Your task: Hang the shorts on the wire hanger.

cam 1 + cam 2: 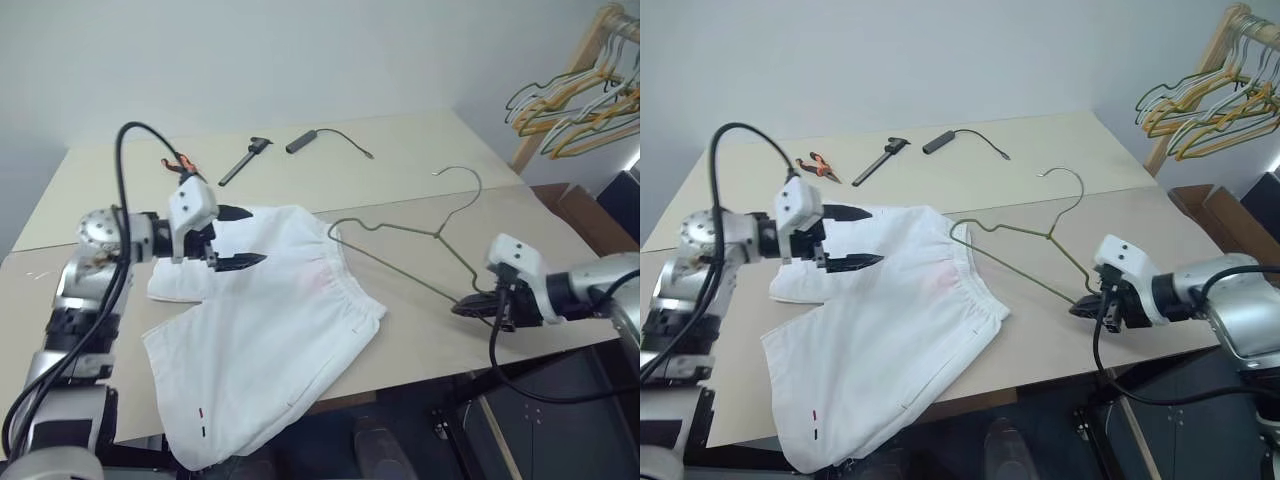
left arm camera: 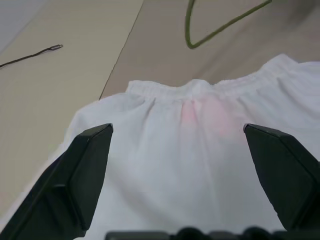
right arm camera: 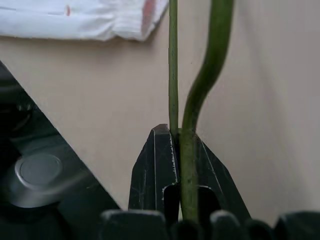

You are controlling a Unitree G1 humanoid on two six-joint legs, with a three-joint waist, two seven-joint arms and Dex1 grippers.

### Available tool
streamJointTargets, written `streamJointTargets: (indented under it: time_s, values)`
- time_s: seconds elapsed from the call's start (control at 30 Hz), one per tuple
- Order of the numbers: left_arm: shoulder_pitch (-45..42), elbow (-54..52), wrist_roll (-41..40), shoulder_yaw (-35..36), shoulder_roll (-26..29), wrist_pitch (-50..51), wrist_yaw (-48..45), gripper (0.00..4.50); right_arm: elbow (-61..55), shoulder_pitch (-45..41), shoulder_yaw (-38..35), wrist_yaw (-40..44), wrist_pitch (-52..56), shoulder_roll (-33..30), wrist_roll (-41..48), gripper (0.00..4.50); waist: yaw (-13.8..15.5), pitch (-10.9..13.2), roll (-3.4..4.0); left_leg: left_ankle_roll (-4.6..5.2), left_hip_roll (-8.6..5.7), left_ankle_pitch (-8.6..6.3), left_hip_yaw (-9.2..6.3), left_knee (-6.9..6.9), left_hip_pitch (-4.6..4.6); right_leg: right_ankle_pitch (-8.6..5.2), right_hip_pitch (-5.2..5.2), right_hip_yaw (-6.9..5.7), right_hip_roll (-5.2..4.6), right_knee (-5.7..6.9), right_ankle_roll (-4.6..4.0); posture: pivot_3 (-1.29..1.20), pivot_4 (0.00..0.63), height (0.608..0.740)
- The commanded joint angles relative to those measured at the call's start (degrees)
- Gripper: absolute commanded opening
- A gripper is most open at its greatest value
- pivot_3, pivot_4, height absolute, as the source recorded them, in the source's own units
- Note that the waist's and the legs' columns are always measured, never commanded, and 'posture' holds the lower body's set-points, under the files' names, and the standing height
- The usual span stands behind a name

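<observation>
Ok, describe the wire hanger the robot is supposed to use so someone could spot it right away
Look at the beige table, right of the white shorts. The wire hanger lies there alone, thin green-coated wire, one corner pinched in the right end effector. The other hangers hang bunched on a wooden rack beyond the table.

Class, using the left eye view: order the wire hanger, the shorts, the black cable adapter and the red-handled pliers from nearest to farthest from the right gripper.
1. wire hanger: clamped in the right gripper.
2. shorts: table centre, to the gripper's left.
3. black cable adapter: far side of the table.
4. red-handled pliers: far left, farthest.
</observation>
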Motion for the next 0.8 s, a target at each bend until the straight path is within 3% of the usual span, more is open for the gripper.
streamJointTargets:
  time_s: [0.03,0.17,0.4,0.63,0.8]
  values:
    - [1.99,-8.67,-6.23,3.33,1.55,2.16,-2.65,4.48,3.34,-3.45,0.57,-1.14,9.92,0.74,3.54,0.00,0.38,0.03,0.02,0.00,0.00,-0.01,0.00,0.01,0.02,0.00,0.03,0.00,0.00,-0.02,0.00,-0.16,0.103,0.740]
    - [5.42,-11.12,-7.96,5.40,-0.62,-1.39,-1.19,4.48,7.67,-6.91,6.13,-0.29,12.90,2.17,3.33,0.00,1.50,0.02,0.07,0.04,-0.02,-0.04,0.07,-0.04,0.20,-0.02,0.10,0.00,-0.01,-0.15,0.00,-0.14,0.104,0.740]
    - [8.82,-13.14,-8.32,6.18,1.68,-1.42,-2.24,4.48,12.39,-11.90,11.95,4.68,16.38,2.51,6.06,0.00,2.42,0.03,0.11,0.10,-0.02,-0.07,0.08,-0.04,0.07,-0.02,0.05,0.01,-0.01,-0.12,0.01,-0.11,0.102,0.740]
    - [10.90,-15.30,-8.85,6.79,2.10,-1.20,-0.69,4.48,12.09,-12.09,14.26,9.25,16.05,0.00,8.03,0.00,4.65,0.04,0.12,0.13,-0.02,-0.10,0.12,-0.02,0.09,-0.03,0.05,0.01,-0.01,-0.38,0.03,-0.08,0.100,0.740]
    - [11.69,-16.07,-9.13,6.82,2.28,-1.15,-0.20,4.48,16.22,-12.49,14.37,7.72,16.74,0.05,6.83,0.00,5.78,0.04,0.12,0.13,-0.01,-0.11,0.18,-0.02,0.08,-0.03,0.08,-0.02,-0.01,-0.47,0.03,-0.08,0.099,0.740]
